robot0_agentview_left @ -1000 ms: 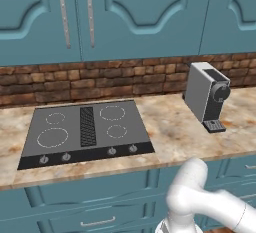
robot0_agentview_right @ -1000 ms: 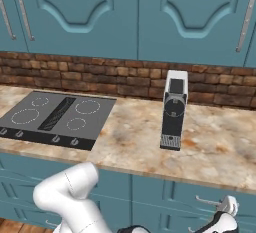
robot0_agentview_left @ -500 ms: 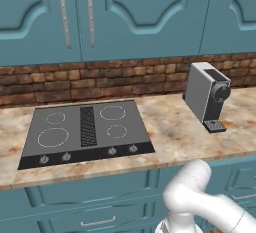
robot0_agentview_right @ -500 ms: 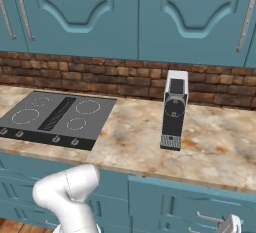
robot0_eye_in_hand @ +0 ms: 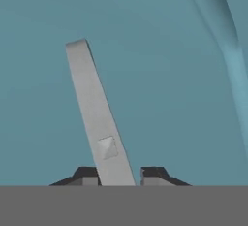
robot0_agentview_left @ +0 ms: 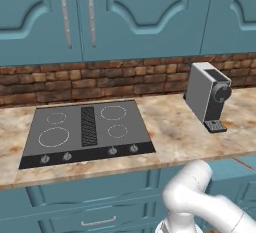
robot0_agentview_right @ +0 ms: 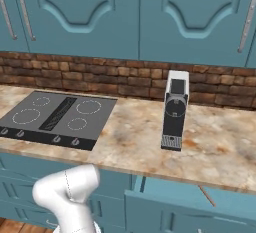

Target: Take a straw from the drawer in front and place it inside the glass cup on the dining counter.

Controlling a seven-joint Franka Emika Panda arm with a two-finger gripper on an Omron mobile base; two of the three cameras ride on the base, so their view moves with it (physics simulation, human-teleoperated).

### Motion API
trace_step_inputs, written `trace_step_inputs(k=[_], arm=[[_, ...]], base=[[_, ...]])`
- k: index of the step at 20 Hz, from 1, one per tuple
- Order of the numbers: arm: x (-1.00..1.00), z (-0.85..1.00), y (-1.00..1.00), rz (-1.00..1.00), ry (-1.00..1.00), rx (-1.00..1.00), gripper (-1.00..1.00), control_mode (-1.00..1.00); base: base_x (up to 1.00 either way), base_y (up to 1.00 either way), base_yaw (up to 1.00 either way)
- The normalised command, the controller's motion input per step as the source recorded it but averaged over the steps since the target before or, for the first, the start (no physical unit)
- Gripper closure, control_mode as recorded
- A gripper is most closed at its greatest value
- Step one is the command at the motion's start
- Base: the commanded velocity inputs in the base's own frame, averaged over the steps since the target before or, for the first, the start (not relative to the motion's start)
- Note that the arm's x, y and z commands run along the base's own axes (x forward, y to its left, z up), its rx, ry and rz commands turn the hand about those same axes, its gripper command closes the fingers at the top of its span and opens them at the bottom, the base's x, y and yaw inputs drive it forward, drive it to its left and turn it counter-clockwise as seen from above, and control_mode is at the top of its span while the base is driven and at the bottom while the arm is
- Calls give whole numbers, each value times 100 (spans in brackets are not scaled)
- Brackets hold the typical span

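Observation:
The teal drawer (robot0_agentview_right: 190, 213) under the marbled counter stands pulled out, and its inside shows from above. In it lies the straw (robot0_agentview_right: 206, 196), a thin tan-orange stick set at an angle. In the hand view my gripper (robot0_eye_in_hand: 120, 176) is shut on the drawer's silver bar handle (robot0_eye_in_hand: 97, 118), which runs up and to the left between the two dark fingertips, against the teal drawer front (robot0_eye_in_hand: 174, 84). My white arm (robot0_agentview_right: 67, 197) bends low in front of the cabinets. The glass cup and the dining counter are out of view.
A black four-ring cooktop (robot0_agentview_left: 87, 132) is set into the counter at the left. A boxy grey coffee machine (robot0_agentview_left: 207, 97) stands at the right, against the brick backsplash (robot0_agentview_left: 100, 79). Tall teal cupboard doors (robot0_agentview_left: 140, 12) hang above.
The drawer has slid out towards the base, so its inside and the straw now show. The hand has dropped out of the lower right corner of the right base view.

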Motion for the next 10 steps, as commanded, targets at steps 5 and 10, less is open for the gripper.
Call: trace_step_inputs(k=[5,10], arm=[[-100,-47,-57,0,0,3,100,-100],[-100,-31,-61,0,0,6,100,-100]], base=[[0,0,0],[0,0,0]])
